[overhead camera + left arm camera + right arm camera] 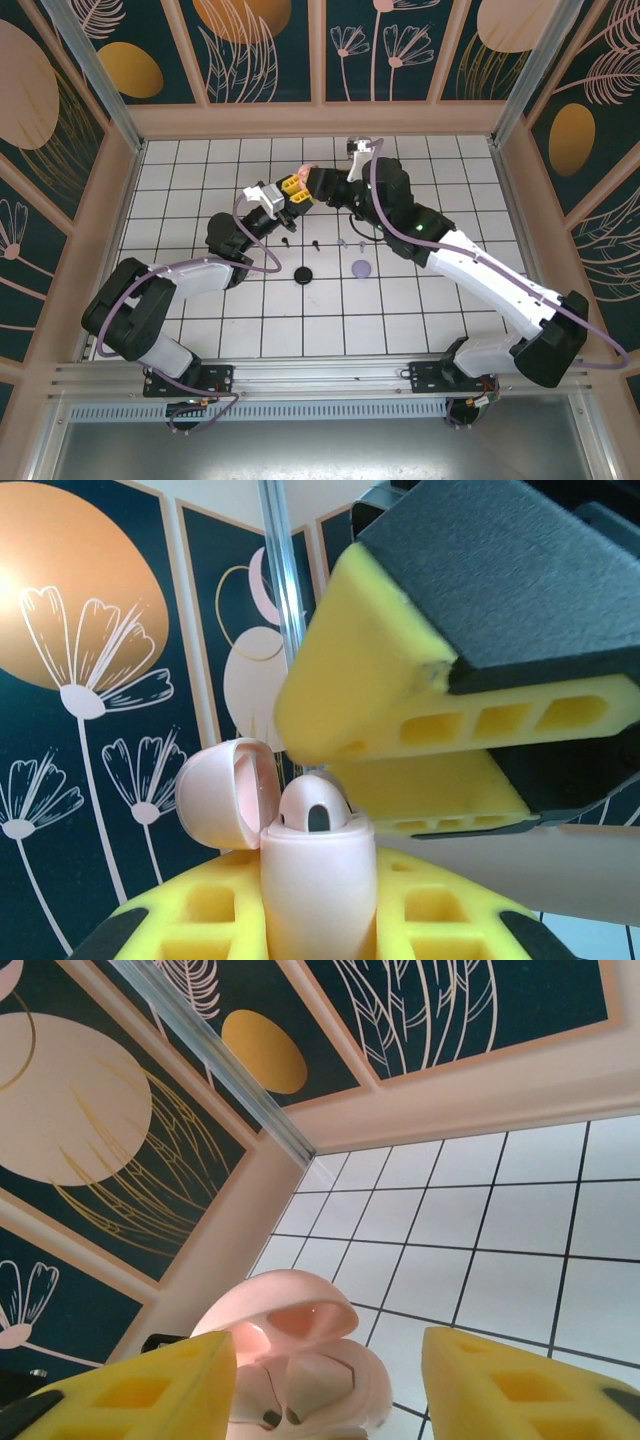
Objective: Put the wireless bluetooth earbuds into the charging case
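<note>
Just above centre in the overhead frame, the left gripper (292, 188) pinches a pink charging case (299, 175) clear of the white gridded table (200, 160). The right gripper (314, 188) hovers nose to nose with it, fingers spread.

From the left wrist camera, the pink charging case (315, 890) stands upright at bottom centre between yellow fingers (170, 925). Its lid (225, 795) is swung open to the left and a pink earbud (316, 808) shows in the mouth; whether it is fully seated cannot be told. The right wrist view puts the open case low and centre, between that gripper's parted fingers.

Below the grippers in the overhead frame, tiny black earbuds (285, 241) and lavender earbuds (341, 243) lie loose on the tiles. A black case (303, 274) and a lavender case (361, 268) sit just below them.

The likely trouble is crowding. With the two grippers this close, a small misjudged push from the right fingers could twist the smooth, rounded case in the left grip or knock it free. If the lid is pressed shut on an earbud standing proud, the bud could pop out and fall to the table.
</note>
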Controlling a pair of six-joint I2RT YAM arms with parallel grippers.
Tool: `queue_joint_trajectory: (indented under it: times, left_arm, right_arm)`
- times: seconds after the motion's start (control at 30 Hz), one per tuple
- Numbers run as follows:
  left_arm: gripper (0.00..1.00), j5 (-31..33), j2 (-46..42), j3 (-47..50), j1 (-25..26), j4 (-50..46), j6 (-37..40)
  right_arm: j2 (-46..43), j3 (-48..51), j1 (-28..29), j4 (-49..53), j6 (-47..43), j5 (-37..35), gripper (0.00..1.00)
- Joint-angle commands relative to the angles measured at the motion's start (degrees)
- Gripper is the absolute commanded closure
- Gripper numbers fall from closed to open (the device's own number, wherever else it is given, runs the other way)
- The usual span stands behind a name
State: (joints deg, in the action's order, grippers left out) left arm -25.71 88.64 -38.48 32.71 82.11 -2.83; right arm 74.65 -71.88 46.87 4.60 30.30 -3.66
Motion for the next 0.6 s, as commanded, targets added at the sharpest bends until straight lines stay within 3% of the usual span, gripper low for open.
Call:
queue_joint_trajectory:
  times: [0.0, 0.27, 0.33, 0.4, 0.57]
  left_arm:
    - [1.0, -0.3, -1.4, -0.5, 0.4, 2.9, -0.1]
    - [1.0, -1.5, -1.8, 0.8, 0.4, 1.1, 0.3]
    - [1.0, -2.3, -2.1, 0.7, 0.4, -0.7, 0.9]
    - [1.0, -3.3, -2.3, 0.8, 0.5, -2.8, 1.4]
    - [1.0, -4.3, -2.8, 1.4, 0.4, -4.8, 1.9]
  right_arm:
    - [-3.4, -3.8, -0.7, 1.6, -0.6, -1.2, 0.45]
    - [1.2, -12.5, -5.8, 9.2, -0.7, 4.6, 0.49]
    - [4.5, -16.7, -6.9, 12.7, -1.3, 7.3, 0.59]
    - [8.2, -21.3, -7.4, 16.0, -2.5, 9.0, 0.74]
    - [17.2, -30.9, -7.7, 23.0, -4.9, 12.3, 0.93]
